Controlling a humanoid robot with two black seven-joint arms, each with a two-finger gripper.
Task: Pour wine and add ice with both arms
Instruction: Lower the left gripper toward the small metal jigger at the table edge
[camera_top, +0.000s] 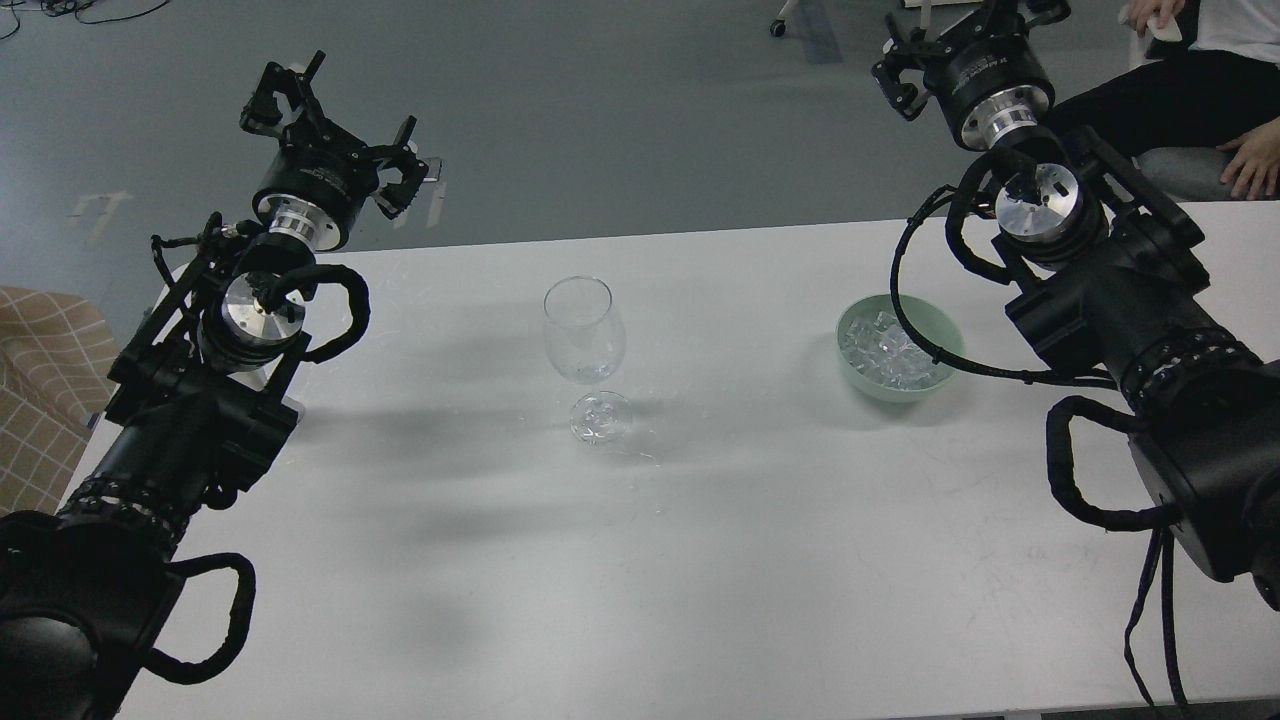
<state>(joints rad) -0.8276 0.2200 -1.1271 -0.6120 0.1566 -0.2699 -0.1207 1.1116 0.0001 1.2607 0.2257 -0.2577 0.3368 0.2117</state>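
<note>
A clear stemmed wine glass (585, 345) stands upright near the table's middle and looks empty. The ice (890, 355), many small glassy cubes, fills a pale green bowl (858, 385) to the glass's right. No wine shows anywhere. My left gripper (335, 135) hovers past the table's far left edge, open and holding nothing, well left of the glass. High at the back right, my right gripper (965, 40) is also open and empty, beyond and above the bowl. A looped cable from my right arm (1110, 300) hangs across the bowl's right side.
The white table (700, 560) spans the view, with grey floor beyond its far edge. A seated person (1200, 90) is at the top right, close to my right gripper. A beige checked seat (45, 390) stands off the table's left side.
</note>
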